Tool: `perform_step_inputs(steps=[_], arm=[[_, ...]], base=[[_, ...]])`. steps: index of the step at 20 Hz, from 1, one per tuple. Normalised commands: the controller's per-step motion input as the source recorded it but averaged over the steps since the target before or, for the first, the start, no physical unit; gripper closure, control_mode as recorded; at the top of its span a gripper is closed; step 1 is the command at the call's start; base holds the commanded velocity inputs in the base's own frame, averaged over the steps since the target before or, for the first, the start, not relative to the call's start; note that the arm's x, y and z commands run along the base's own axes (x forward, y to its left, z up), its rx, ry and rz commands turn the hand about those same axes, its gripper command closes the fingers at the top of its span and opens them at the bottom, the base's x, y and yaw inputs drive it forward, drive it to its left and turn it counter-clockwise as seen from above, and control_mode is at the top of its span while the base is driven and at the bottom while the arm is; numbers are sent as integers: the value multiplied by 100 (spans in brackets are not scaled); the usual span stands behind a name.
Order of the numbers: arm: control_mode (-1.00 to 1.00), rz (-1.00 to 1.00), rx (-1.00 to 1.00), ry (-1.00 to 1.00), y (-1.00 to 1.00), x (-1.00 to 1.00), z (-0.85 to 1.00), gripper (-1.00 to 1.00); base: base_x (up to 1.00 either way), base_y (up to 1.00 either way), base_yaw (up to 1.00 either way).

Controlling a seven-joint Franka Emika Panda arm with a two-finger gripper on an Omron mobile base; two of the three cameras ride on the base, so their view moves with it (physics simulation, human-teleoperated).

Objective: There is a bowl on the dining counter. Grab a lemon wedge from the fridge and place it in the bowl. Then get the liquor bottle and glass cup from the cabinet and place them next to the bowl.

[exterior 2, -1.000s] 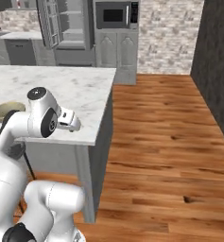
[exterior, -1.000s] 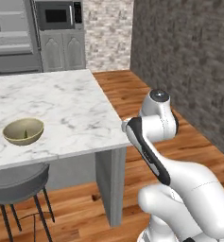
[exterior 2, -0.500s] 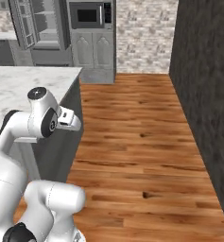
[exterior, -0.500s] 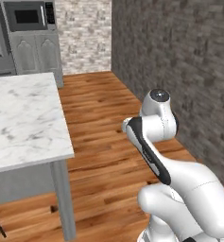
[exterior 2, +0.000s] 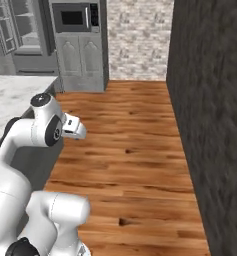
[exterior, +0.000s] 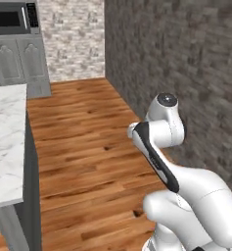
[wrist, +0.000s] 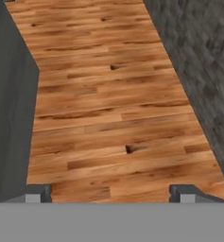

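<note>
The dining counter (exterior: 5,147) shows as a white marble slab with grey sides at the left edge of the left base view. In the right base view its top (exterior 2: 15,95) lies left of my folded arm. The grey fridge (exterior 2: 20,30) stands far back at the top left, with shelves showing. In the hand view my gripper (wrist: 111,194) is open above the wooden floor, fingertips (wrist: 38,194) wide apart and nothing between them. The counter's grey side (wrist: 9,118) runs along the left of that view. The bowl, lemon wedge, liquor bottle, glass cup and cabinet are out of view.
A dark stone wall (exterior 2: 210,125) runs close along the right. Wooden floor (exterior 2: 130,150) stretches ahead to a grey unit with a built-in microwave (exterior 2: 77,17) and a pale brick wall (exterior: 73,39) at the back.
The whole picture has slid left, so the camera has moved with the base. The counter has gone to the left edge and the bowl has left the view. The arm keeps its folded pose.
</note>
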Motion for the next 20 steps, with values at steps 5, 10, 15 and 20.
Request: perform_step_inputs(steps=[5,10,15,20], arm=[[100,0,0,0,0,0,0,-100],[100,0,0,0,0,0,0,-100],[100,0,0,0,0,0,0,-100],[100,0,0,0,0,0,0,-100]], base=[[96,-22,0],[85,-13,0],[65,-24,0],[58,-27,3]])
